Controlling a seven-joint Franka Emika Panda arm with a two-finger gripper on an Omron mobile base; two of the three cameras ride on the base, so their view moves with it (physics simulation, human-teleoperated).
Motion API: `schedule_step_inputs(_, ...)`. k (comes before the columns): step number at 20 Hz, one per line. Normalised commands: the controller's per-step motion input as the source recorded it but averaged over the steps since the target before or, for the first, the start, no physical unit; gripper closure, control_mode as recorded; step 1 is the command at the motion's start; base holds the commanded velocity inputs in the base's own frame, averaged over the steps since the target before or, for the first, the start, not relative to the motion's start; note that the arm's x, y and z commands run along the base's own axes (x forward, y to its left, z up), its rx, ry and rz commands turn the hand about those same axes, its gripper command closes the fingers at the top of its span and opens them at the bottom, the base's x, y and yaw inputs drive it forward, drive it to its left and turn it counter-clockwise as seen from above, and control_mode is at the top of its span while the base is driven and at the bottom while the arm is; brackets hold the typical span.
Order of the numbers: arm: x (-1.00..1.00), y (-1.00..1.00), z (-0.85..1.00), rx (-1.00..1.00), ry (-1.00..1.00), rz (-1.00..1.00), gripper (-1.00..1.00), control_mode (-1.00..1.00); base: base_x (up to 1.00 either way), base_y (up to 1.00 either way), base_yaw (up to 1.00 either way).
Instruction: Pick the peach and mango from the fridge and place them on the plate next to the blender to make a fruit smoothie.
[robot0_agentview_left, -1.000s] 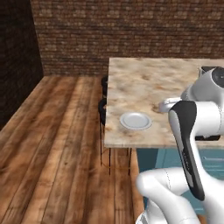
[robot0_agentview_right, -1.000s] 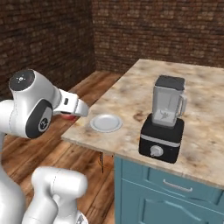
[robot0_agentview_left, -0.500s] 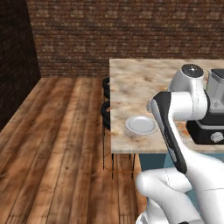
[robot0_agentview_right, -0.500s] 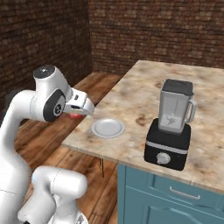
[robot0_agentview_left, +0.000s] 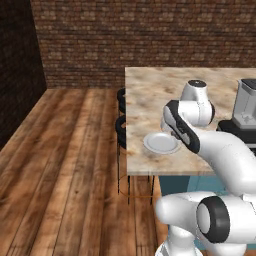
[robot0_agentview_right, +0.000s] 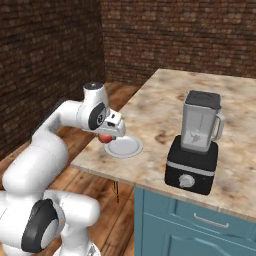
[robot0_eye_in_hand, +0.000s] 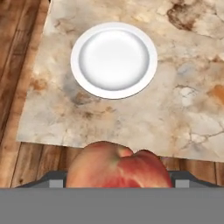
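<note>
The tool (robot0_agentview_right: 107, 137), pinching the round reddish-orange peach (robot0_eye_in_hand: 118, 165), hangs near the beige marble counter's (robot0_eye_in_hand: 175, 109) edge, so releasing short of the round white plate (robot0_eye_in_hand: 114, 60) could send it to the wooden floor (robot0_agentview_left: 70, 165).

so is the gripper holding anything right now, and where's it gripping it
Yes, the gripper holds the peach, one finger on each side of the fruit. It is near the plate.

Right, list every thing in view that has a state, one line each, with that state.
peach: held in the gripper, above the counter edge, short of the plate.
gripper: shut on the peach.
plate: empty, flat on the counter.
blender: upright on the counter, lid on, jar looks empty.
</note>
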Motion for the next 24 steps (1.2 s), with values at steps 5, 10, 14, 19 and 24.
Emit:
schedule_step_inputs(5, 0.97, 0.0, -0.63, -0.03, 0.0, 0.0, 1.0, -1.0, 0.0, 0.0, 0.0)
schedule_step_inputs(10, 1.0, 0.0, -0.76, -0.03, 0.0, 0.0, 1.0, -1.0, 0.0, 0.0, 0.0)
schedule_step_inputs(14, 0.99, 0.0, -0.89, -0.05, 0.0, 0.0, 1.0, -1.0, 0.0, 0.0, 0.0)
schedule_step_inputs(19, 0.56, -0.01, -0.15, 0.0, 0.02, 0.0, -1.0, -1.0, 0.0, 0.0, 0.0)
schedule_step_inputs(24, 0.08, 0.0, 0.05, 0.0, 0.1, 0.0, -1.0, -1.0, 0.0, 0.0, 0.0)
